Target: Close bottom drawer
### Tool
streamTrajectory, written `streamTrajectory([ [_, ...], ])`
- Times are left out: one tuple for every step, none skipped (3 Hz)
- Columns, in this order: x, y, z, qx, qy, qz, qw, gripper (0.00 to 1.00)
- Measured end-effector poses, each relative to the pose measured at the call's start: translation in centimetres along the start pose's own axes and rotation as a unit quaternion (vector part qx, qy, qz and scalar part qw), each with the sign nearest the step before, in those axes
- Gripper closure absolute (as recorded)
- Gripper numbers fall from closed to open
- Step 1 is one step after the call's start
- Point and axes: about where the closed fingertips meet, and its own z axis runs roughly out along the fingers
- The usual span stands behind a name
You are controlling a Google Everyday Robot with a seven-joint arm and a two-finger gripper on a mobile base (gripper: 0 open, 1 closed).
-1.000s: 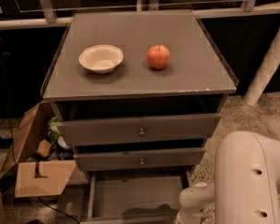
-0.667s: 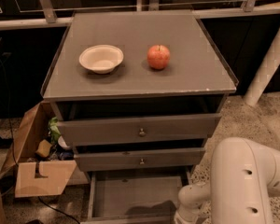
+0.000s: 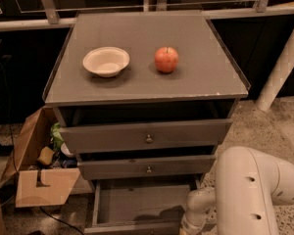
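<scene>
Lowest in the stack, the grey-brown wooden bottom drawer (image 3: 137, 203) stands pulled well out. Just to its right the white robot arm (image 3: 245, 195) dips past its front corner. The gripper is out of sight below, and it is shut. Step, as I judge it: the approach. Next it must meet the drawer front squarely and push inward.

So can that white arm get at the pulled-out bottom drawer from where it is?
Probably yes. The arm bends down right by a front corner of the open bottom drawer, with nothing visible between them. Its end effector is below the picture's edge, so contact cannot be confirmed.
</scene>
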Motion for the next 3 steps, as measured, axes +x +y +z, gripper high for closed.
streamTrajectory([
  [0.0, 0.0, 0.0, 0.000, 0.000, 0.000, 1.0000, 1.00],
  [-1.1, -0.1, -0.3, -0.006, -0.008, 0.007, 0.9999, 1.00],
  [-2.6, -0.3, -1.2, -0.007, -0.024, 0.013, 0.9996, 1.00],
])
